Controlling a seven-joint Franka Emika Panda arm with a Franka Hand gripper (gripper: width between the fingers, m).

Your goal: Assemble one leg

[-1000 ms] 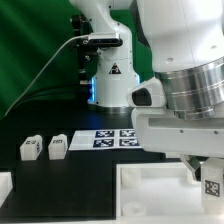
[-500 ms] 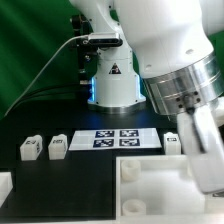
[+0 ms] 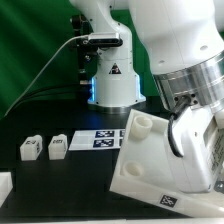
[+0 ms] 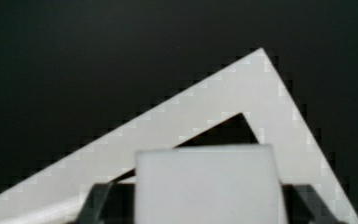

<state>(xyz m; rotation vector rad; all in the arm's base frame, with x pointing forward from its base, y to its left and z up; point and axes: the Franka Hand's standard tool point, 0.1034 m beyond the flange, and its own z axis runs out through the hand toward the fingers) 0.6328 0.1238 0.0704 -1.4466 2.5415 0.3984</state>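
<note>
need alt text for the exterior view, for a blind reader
A large white square tray-like plastic part sits tilted in the foreground, partly hidden by the white robot arm on the exterior view's right. Two small white plastic blocks and a flat white marker board lie on the black table.

The large white tray-like part (image 3: 160,155), tilted, fills the exterior view's right foreground and covers part of the marker board (image 3: 98,140). The arm's wrist (image 3: 195,95) looms over it. Two small white blocks (image 3: 43,148) stand on the exterior view's left, with bare black table (image 3: 60,185) around and before them.
</note>
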